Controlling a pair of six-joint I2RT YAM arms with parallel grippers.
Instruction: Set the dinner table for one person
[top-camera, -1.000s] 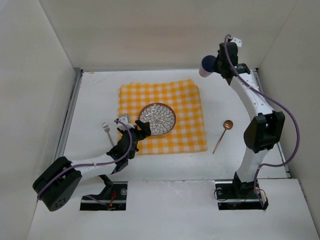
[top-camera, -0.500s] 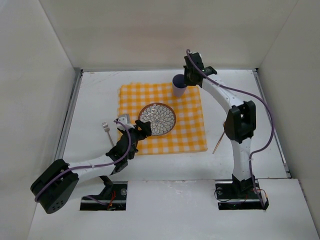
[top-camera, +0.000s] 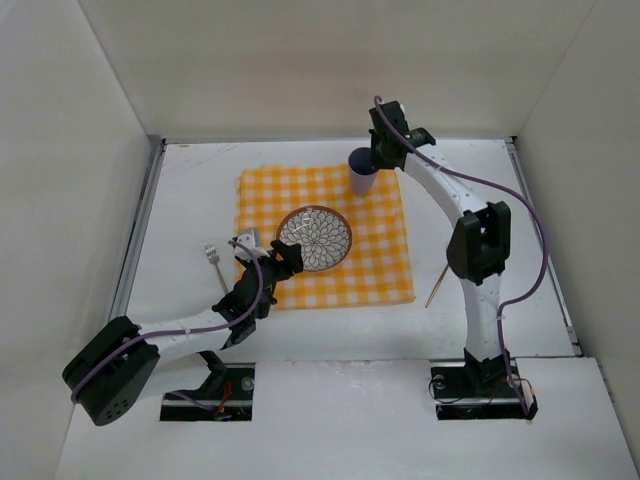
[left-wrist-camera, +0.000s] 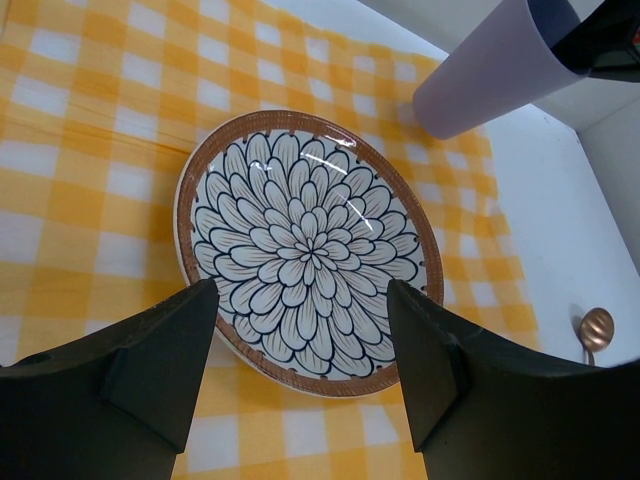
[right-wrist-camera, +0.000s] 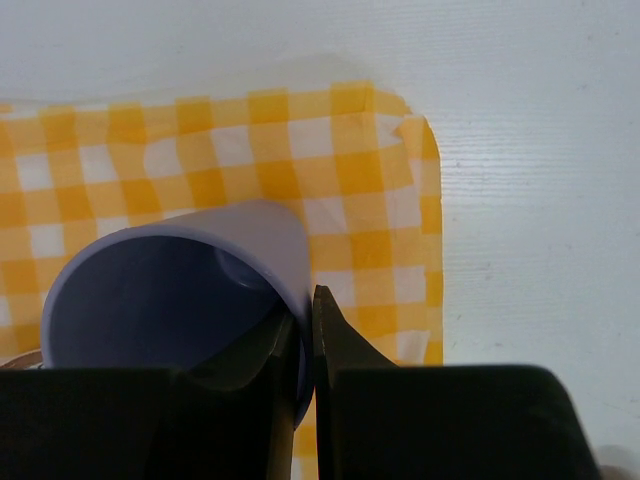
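A yellow-and-white checked cloth (top-camera: 320, 235) lies on the white dinner table (top-camera: 190, 200). A flower-patterned plate with a brown rim (top-camera: 314, 238) (left-wrist-camera: 308, 250) sits on the cloth. My right gripper (top-camera: 378, 160) (right-wrist-camera: 303, 318) is shut on the rim of a lavender cup (top-camera: 362, 170) (right-wrist-camera: 175, 300), holding it over the cloth's far right corner; the cup also shows in the left wrist view (left-wrist-camera: 495, 70). My left gripper (top-camera: 283, 262) (left-wrist-camera: 300, 385) is open and empty at the plate's left edge. A fork (top-camera: 213, 262) lies left of the cloth, a copper spoon (top-camera: 444, 270) (left-wrist-camera: 594, 328) right of it.
White walls enclose the table on three sides. A metal rail (top-camera: 140, 225) runs along the left edge. The arm bases (top-camera: 480, 385) stand at the near edge.
My right arm swung left from the far right corner, carrying the cup over the cloth's far right corner, then shifted slightly. The left arm stayed put.
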